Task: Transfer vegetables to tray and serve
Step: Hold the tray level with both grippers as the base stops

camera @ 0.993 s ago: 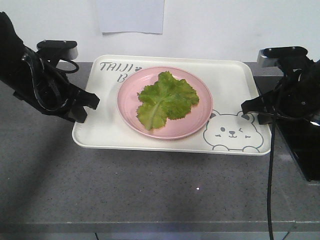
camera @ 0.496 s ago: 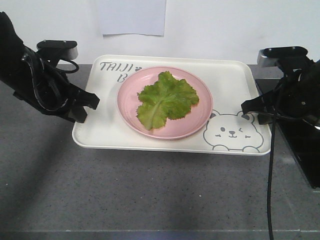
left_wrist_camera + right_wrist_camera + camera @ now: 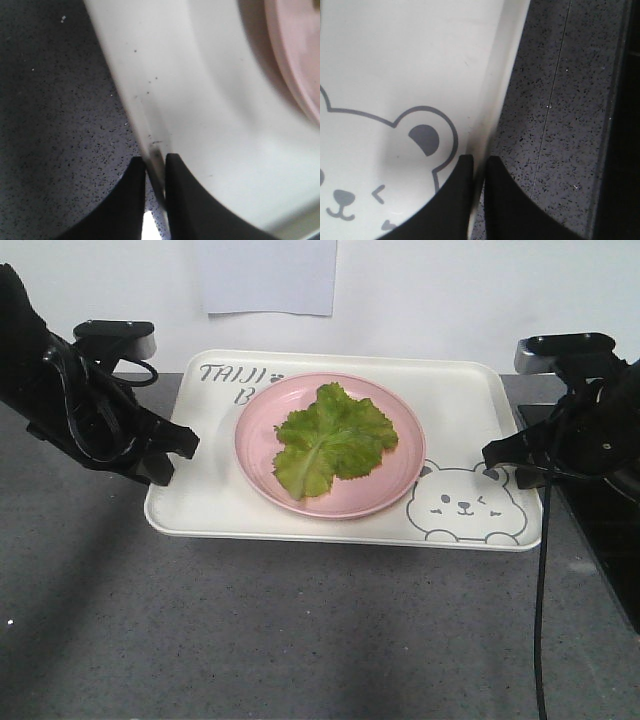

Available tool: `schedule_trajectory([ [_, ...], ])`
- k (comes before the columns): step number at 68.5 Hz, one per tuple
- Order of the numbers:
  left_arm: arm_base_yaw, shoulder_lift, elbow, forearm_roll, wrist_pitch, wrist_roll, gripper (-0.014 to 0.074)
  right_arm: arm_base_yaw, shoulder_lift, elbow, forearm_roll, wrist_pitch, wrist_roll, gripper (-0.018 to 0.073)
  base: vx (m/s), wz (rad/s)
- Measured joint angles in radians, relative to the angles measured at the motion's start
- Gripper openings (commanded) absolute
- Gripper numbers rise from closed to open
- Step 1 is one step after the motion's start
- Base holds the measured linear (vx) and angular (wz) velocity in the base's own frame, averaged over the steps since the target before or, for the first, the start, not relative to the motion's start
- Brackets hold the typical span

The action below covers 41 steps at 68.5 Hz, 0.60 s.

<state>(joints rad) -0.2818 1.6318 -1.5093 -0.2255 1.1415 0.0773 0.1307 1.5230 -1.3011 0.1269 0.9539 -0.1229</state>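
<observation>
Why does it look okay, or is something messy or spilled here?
Nothing stands out. The lettuce leaf lies flat on the pink plate, which sits on the tray. The left gripper and right gripper each pinch a tray edge. Nothing has spilled.

Soft even indoor light, dim shadowed countertop [image 3: 300,630] foreground, both wrist views blurred close up

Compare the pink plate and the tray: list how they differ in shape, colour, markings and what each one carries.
The pink plate is round; the tray is a rounded rectangle and larger. The plate is plain pink; the tray is cream-white with a grey bear drawing and lettering. The plate carries the lettuce leaf; the tray carries the plate. Only the tray is gripped: the left end effector and right end effector each pinch its rim. Both have raised rims.
</observation>
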Motion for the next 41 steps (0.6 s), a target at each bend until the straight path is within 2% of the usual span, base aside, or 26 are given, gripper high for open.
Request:
schedule_trajectory([
  [41,0.000,0.000,0.000,0.000,0.000,0.000,-0.0006,0.000,0.000,0.000,0.000,0.000,0.000,-0.0006,0.03,0.01],
])
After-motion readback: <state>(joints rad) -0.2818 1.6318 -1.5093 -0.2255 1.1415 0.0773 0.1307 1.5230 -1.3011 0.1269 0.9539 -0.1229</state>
